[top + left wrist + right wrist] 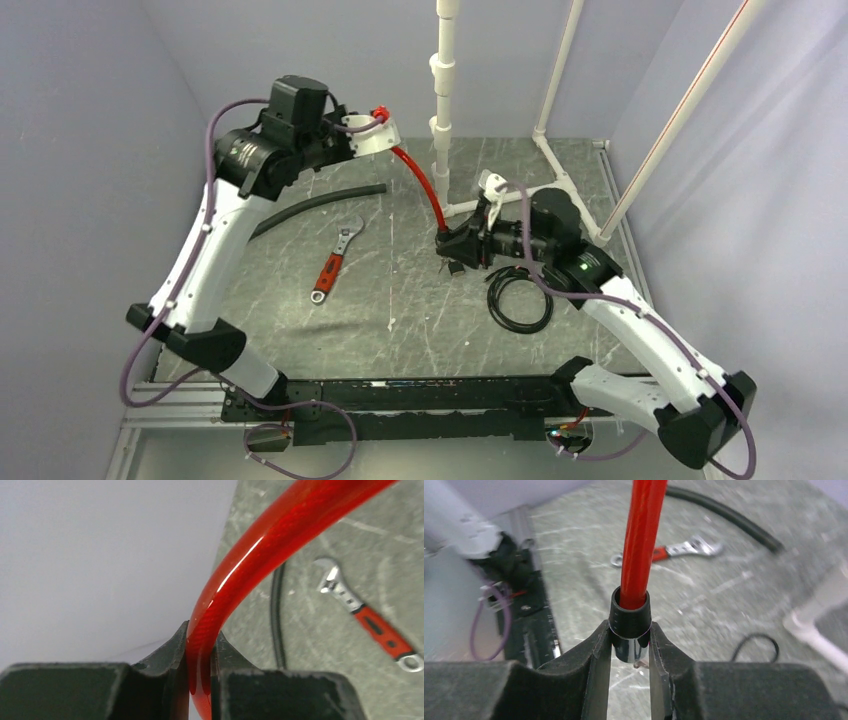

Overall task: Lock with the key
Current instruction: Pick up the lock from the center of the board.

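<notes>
A red cable (415,185) spans between my two grippers. My left gripper (385,128) is shut on one end of it, raised at the back of the table; in the left wrist view the cable (260,545) is pinched between the jaws of this gripper (200,650). My right gripper (445,243) is shut on the cable's black and chrome end fitting (630,625), with the red cable (641,530) rising from it. A small black blocky piece (455,267), possibly the key, lies just under the right gripper. It is too small to tell.
A red-handled wrench (335,262) lies mid-table, with a black hose (320,203) behind it. A coiled black cable (520,298) lies by the right arm. A white pipe frame (443,100) stands at the back right.
</notes>
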### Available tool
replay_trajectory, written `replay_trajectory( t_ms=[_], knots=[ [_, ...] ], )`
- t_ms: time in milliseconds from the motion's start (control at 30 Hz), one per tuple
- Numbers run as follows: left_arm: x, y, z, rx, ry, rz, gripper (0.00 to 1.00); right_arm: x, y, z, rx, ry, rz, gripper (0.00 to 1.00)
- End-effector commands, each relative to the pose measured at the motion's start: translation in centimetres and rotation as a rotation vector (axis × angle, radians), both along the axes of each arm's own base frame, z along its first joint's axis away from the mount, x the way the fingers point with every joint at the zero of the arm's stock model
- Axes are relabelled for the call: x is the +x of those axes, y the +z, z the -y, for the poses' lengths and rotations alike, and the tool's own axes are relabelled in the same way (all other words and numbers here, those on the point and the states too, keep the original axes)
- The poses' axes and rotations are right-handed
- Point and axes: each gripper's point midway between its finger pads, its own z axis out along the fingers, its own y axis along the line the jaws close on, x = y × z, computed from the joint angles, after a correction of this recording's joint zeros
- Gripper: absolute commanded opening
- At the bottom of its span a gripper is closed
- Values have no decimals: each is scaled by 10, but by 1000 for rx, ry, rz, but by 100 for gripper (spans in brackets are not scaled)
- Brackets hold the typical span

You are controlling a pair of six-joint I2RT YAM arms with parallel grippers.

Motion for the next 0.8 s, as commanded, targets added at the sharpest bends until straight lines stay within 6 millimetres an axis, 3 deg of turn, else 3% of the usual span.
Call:
replay_trajectory(
  t_ms=[0,200,333,433,467,567,700,767],
  knots=[
    [-46,41,33,-316,-200,29,0,-65,69,-12,197,380,297,0],
    [-79,53,49,-471,-365,36,0,-84,69,-10,196,488,285,0],
    [-80,44,50,-444,-375,0,0,-67,64,-11,165,391,219,2],
    [-71,37,43,-376,-351,32,0,-42,54,-8,116,247,180,7],
    [-66,35,39,-355,-330,41,0,-32,50,-6,100,181,159,13],
    [-55,28,31,-295,-285,53,0,-20,37,1,59,103,103,46],
    [-57,23,29,-212,-339,100,0,-20,40,6,58,86,130,69],
    [-57,20,29,-189,-352,101,0,-19,45,7,62,83,149,75]
  ],
)
